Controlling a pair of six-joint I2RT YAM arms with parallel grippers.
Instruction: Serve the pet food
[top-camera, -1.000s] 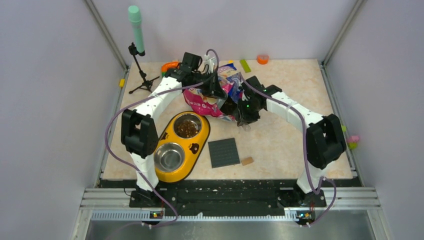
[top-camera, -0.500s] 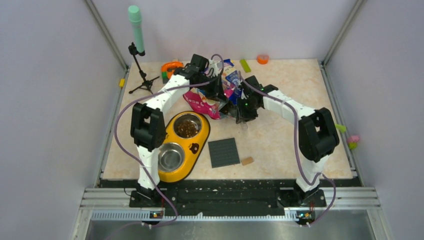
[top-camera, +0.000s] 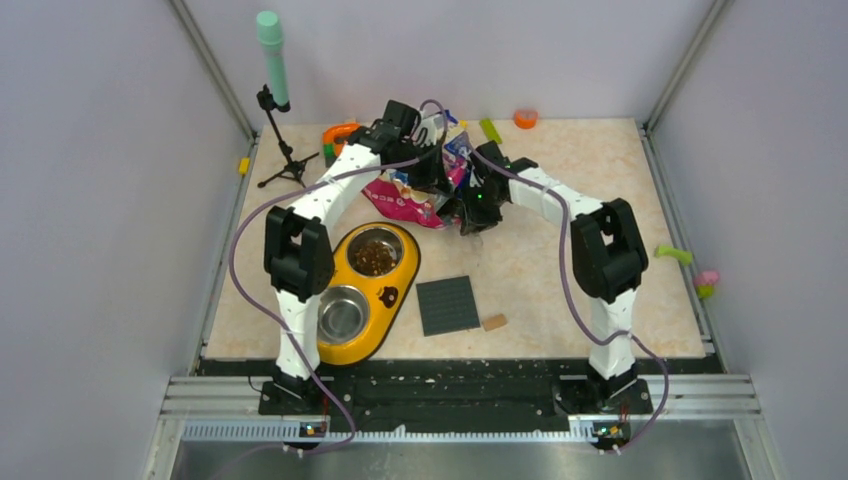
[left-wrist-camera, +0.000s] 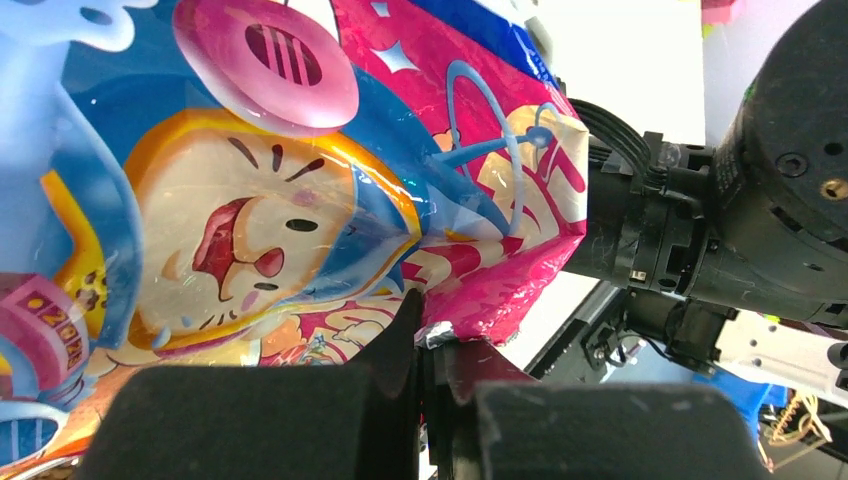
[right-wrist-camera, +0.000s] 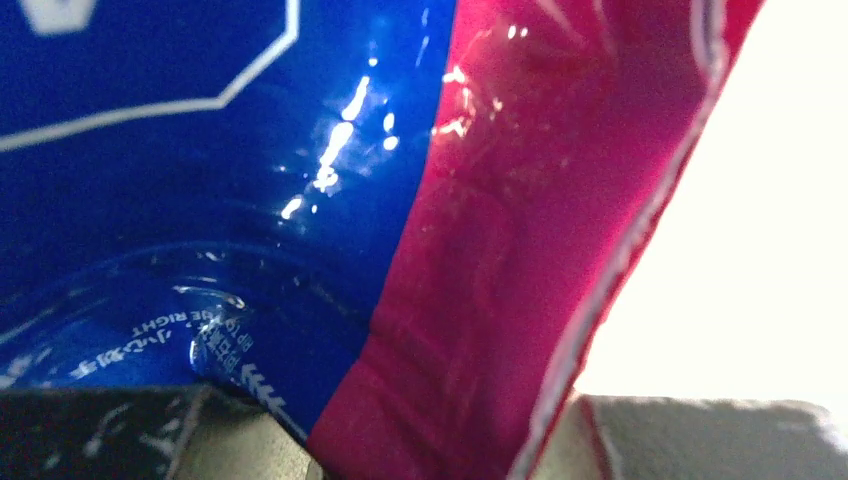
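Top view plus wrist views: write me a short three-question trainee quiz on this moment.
1. True or false: the kibble lies in the feeder's near bowl.
2. What does the left gripper pinch? A) mat B) bag C) block
3. How many grippers hold the bag?

Key:
1. False; it is in the far bowl.
2. B.
3. Two; the right gripper clamps it as well.

The bag (right-wrist-camera: 300, 200) fills most of my right wrist view, cut off on every side but the right; its small white print (right-wrist-camera: 225, 347) blurs past reading.
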